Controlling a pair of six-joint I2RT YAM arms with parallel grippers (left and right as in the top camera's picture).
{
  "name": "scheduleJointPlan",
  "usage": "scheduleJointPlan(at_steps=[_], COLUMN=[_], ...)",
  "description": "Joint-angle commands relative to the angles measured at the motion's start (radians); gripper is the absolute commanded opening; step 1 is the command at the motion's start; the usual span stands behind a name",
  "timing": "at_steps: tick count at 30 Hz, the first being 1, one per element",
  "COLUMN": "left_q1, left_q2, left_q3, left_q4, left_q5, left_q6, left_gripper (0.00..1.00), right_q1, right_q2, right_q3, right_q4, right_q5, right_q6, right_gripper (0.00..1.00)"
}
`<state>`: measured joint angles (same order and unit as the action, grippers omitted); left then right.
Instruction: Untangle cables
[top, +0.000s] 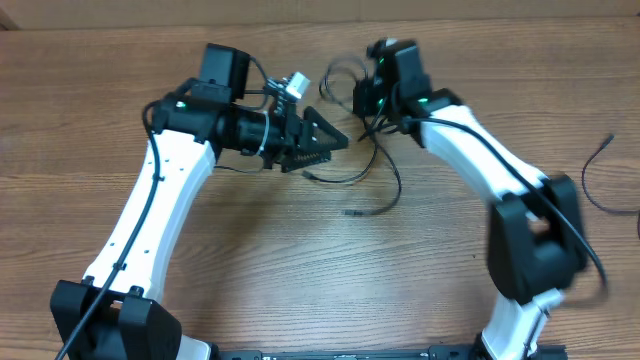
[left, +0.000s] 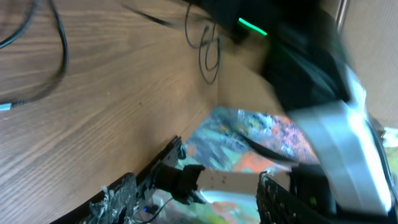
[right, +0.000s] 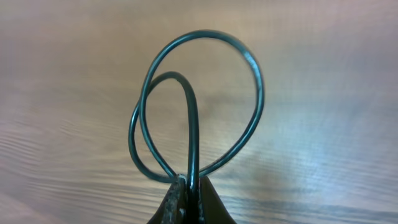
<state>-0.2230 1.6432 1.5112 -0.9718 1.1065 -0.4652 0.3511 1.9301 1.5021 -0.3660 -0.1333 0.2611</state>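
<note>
Right fingers are clamped on looped cables, seen close in the right wrist view; left fingers stand apart. Overhead shows a stray cable far right on the bench.

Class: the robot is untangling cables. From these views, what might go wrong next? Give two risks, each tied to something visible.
1. The right claw is shut on crossed loops of cable; pulling may tighten a knot rather than free it.
2. The left claw hangs open close to the right arm; a careless move might make them collide.
</note>
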Motion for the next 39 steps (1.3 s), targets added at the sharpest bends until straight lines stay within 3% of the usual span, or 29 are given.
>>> scheduleJointPlan(at_steps=[1, 8, 14, 22, 30, 39], left_q1=[0.037, 0.053, 0.052, 0.053, 0.053, 0.056], left_q2=[-0.026, -0.026, -0.026, -0.026, -0.026, -0.026], left_q3=[-0.003, -0.003, -0.003, -0.003, -0.003, -0.003], left_q4=[0.003, 0.001, 0.000, -0.020, -0.024, -0.017], left_q5=[-0.006, -0.097, -0.084, -0.085, -0.090, -0.097], left_q6=[0.008, 0.008, 0.008, 0.008, 0.017, 0.024], left_gripper=[0.62, 0.71, 0.72, 0.72, 0.73, 0.77], right_q1=[-0.005, 0.015, 0.043, 0.048, 0.048, 0.048], right_q2=[-0.217, -0.469, -0.597, -0.612, -0.613, -0.612], right_q3=[0.051, 0.051, 0.051, 0.051, 0.051, 0.051], right_q4=[-0.020, -0.132, -0.278, -0.554, -0.603, -0.710], right_q5=[0.001, -0.048, -0.052, -0.066, -0.399, -0.531], right_q6=[-0.003, 0.027, 0.057, -0.042, -0.166, -0.166], right_gripper=[0.04, 0.04, 0.04, 0.04, 0.04, 0.04])
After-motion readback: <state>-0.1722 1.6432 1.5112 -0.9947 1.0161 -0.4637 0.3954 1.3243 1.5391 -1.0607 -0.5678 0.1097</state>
